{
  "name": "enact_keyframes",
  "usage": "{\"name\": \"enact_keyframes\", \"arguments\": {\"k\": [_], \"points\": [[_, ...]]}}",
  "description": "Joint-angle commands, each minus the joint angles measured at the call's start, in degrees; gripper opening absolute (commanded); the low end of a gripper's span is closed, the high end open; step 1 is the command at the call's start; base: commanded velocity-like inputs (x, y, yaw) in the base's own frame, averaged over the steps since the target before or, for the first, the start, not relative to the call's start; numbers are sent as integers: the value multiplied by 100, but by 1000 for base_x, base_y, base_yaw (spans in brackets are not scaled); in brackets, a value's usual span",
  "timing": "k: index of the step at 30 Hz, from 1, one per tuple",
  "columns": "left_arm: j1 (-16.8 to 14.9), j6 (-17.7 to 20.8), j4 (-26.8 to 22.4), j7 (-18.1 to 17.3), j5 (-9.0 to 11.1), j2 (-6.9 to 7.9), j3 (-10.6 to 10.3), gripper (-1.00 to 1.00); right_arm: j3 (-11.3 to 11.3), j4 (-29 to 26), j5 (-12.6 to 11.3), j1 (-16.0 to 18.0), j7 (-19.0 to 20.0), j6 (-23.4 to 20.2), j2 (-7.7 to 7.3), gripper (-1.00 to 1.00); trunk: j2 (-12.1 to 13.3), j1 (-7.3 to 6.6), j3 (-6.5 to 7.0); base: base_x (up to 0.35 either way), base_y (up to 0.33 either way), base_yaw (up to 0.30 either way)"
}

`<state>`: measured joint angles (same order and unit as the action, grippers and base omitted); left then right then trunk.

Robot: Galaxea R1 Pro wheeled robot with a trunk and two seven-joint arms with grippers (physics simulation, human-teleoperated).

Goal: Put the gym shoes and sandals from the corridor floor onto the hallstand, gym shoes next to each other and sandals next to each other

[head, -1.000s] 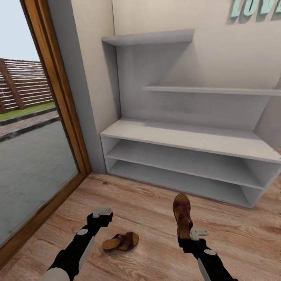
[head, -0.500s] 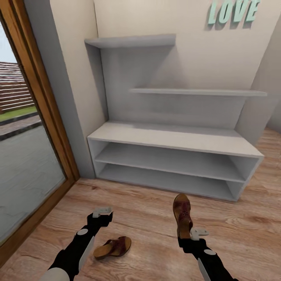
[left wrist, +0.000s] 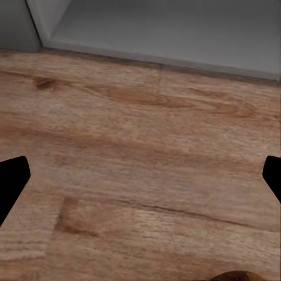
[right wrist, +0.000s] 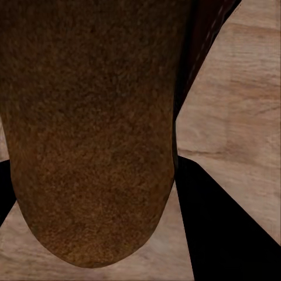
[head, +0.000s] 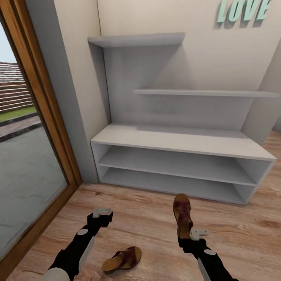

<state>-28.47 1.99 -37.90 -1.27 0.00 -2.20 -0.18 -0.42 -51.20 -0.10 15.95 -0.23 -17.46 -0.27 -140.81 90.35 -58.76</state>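
Before the hallstand (head: 183,140), one sandal (head: 182,214) is gripped in the right tool (head: 186,233) w/ placing on a tier judged next, while the left tool (head: 102,213), spread and empty, hangs near the 2nd sandal (head: 121,260) on the corridor floor (head: 144,210).

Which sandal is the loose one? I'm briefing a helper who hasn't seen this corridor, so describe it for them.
Start at the grey hallstand against the wall, then look down the wooden floor toward the robot. The loose sandal lies there upright, dark red straps facing up, near the left arm. The other sandal is off the floor, held in the right gripper, toe toward the rack.
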Motion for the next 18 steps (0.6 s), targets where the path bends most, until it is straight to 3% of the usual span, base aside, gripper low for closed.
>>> {"name": "enact_keyframes", "arguments": {"k": [1, 11, 18], "points": [[0, 21, -7, -13, 0, 0, 1, 100, -2, -12, -16, 2, -12, -38, 0, -100, -2, 1, -5, 175, 283, -108], [0, 21, -7, -13, 0, 0, 1, 100, -3, -12, -16, -1, -12, -38, -2, -100, -2, 1, -5, 169, 285, -225], [0, 21, -8, -13, 0, 0, 1, 100, -9, -12, -16, 1, -12, -38, -12, -100, -2, 1, -5, 63, 248, -282]]}}
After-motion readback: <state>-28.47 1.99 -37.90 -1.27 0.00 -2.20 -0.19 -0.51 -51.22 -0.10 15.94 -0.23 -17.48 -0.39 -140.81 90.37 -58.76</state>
